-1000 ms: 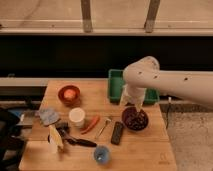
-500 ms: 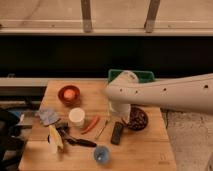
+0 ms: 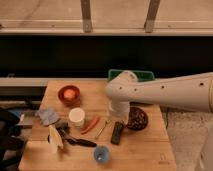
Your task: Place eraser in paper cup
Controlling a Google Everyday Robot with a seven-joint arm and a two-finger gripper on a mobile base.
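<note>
The eraser [image 3: 117,133] is a flat black bar lying on the wooden table [image 3: 145,150], just left of the dark bowl [image 3: 137,118]. The paper cup [image 3: 77,116] is a short cream-white cup standing upright, about a hand's width left of the eraser. My white arm reaches in from the right edge. My gripper [image 3: 118,118] hangs down below the arm's bend, right above the eraser's far end and beside the dark bowl. Its tips blend into the arm's shadow.
An orange bowl [image 3: 69,94] sits at the back left and a green bin [image 3: 142,75] at the back behind the arm. A red-orange stick [image 3: 91,124], a black-handled tool [image 3: 77,140], a small blue cup [image 3: 102,154], a grey-blue block [image 3: 48,116] and a yellow-white object [image 3: 54,138] lie around the cup.
The arm has swung lower and further left across the view. The gripper has moved from over the dark bowl to above the eraser. The objects on the table have not moved.
</note>
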